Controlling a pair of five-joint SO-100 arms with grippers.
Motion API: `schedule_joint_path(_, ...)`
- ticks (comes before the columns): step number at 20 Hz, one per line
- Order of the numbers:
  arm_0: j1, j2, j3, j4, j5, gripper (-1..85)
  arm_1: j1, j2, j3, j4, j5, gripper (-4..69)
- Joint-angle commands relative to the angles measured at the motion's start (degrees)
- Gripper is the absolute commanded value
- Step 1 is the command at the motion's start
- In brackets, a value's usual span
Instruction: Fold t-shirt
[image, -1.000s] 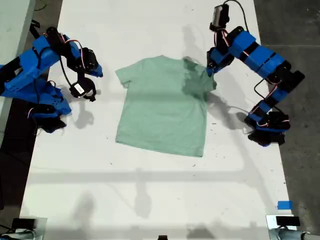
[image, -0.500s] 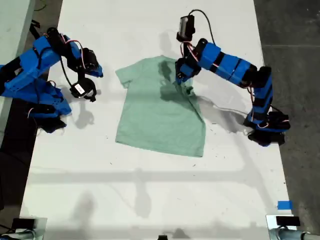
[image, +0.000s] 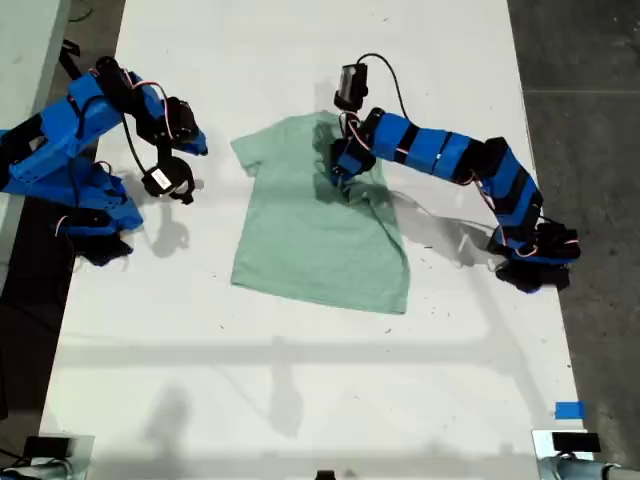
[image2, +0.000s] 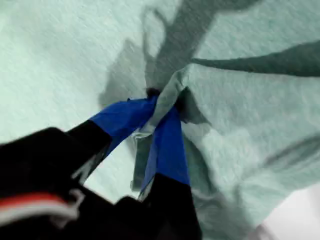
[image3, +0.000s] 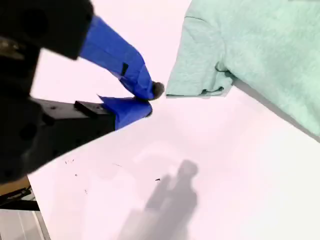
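The pale mint-green t-shirt (image: 315, 240) lies flat on the white table (image: 300, 380), neck toward the far edge. My first gripper (image: 338, 172) is over the shirt's upper middle, shut on a pinch of its cloth (image2: 165, 97), and the side on the exterior view's right is folded in over the body. My second gripper (image: 184, 188) hangs over bare table at the exterior view's left, a little away from the other sleeve (image3: 200, 65). Its fingertips (image3: 145, 90) meet with nothing between them.
The two arm bases stand at the table's edges in the exterior view, one on the left (image: 90, 215) and one on the right (image: 535, 260). A blue tape mark (image: 568, 410) sits near the front right corner of that view. Dark floor lies beyond the table.
My first gripper has carried the shirt's sleeve and side from the exterior view's right toward the shirt's middle, folding them over. The second arm has stayed still.
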Motion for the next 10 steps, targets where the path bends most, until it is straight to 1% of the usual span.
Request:
schedule_joint_path(1, 1.1, 1.1, -0.3, -1.2, -0.7, 3.5, -1.3, 1.5, -5.4, -3.2, 0.6, 32.6)
schedule_joint_path(3, 1.1, 1.1, -0.1, -1.2, -0.8, 5.5, -1.2, 5.8, -5.9, -0.4, 0.1, 27.1)
schedule_joint_path(5, 1.1, 1.1, 0.0, -1.3, -0.8, 9.3, -0.4, 12.7, -5.9, 4.8, -0.2, 23.8)
schedule_joint_path(8, 0.9, 0.8, 0.4, -1.9, -0.8, 14.8, 1.2, 24.7, -4.4, 14.5, -2.0, 21.6)
schedule_joint_path(10, 0.2, -0.4, 0.2, -2.6, -0.3, 15.6, 1.8, 32.7, -1.1, 20.9, -3.3, 20.9)
